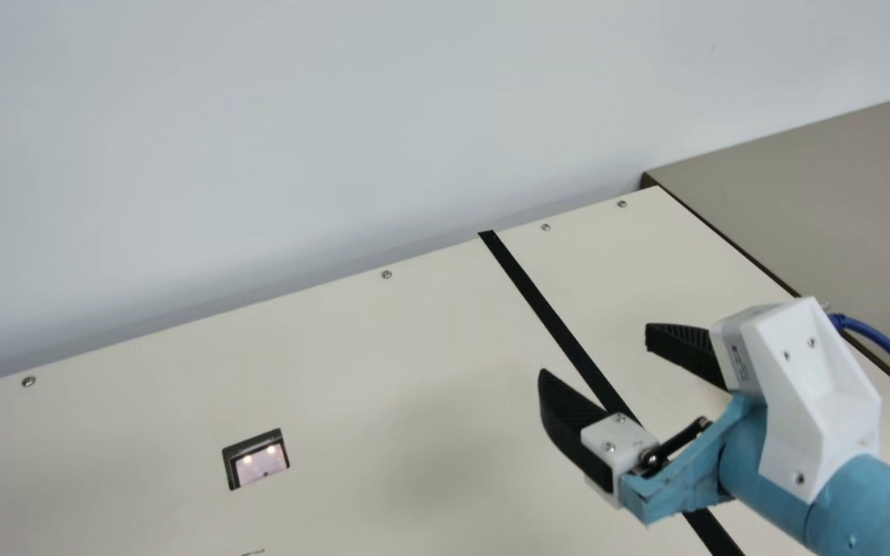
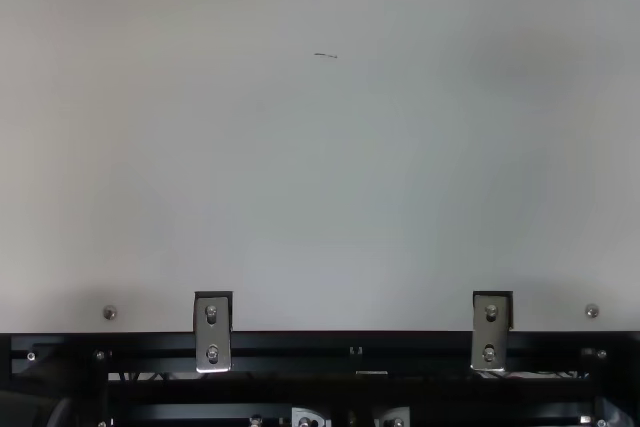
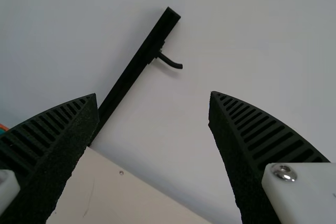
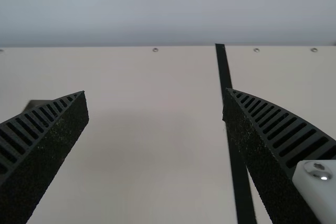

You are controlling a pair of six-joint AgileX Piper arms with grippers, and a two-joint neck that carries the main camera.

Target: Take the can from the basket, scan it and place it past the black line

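the right gripper (image 1: pixel 595 354) is hovering near the black line (image 1: pixel 542 305), its fingers standing wide apart. the left gripper (image 3: pixel 153 94) is facing the wall (image 3: pixel 262 35), also gaping wide.

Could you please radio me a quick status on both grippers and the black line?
Left gripper, jaws open, empty. Right gripper, jaws open, empty. Black line partly masked by right gripper in main view. Scanner window lit.
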